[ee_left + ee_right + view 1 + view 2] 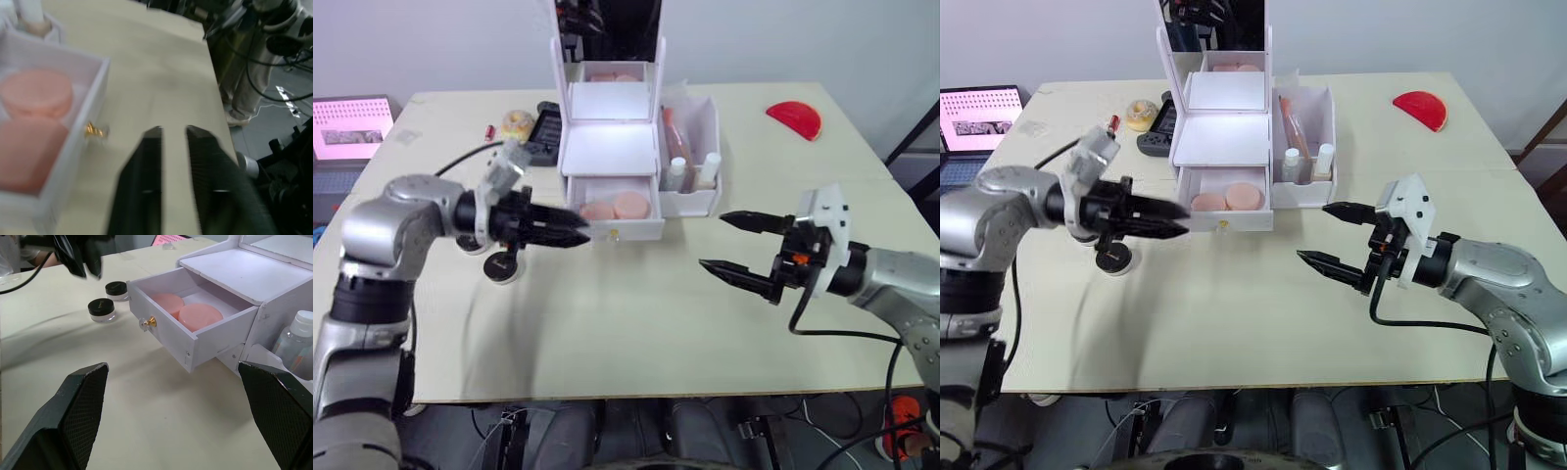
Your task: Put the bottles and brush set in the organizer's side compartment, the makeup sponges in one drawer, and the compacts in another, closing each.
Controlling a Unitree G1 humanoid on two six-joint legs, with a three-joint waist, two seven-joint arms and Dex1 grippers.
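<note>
We see the white plastic organizer (610, 147) with its bottom drawer (195, 340) pulled out, holding two round pink sponges (617, 207). The left gripper (579, 233), nearly closed and empty, hovers by the gold knob (94, 130). The right gripper (729, 245) is spread wide, empty. Two black-lidded compacts (108, 299) sit on the table (636, 323).

Two head cameras look down from above at the table (636, 323). Each wrist camera sits low and close. All see the open drawer (190, 340), maybe blurry at left.

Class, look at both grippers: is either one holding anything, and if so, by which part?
Nothing is held. The left gripper is nearly shut and empty beside the open white drawer; the right gripper is open and empty.
</note>
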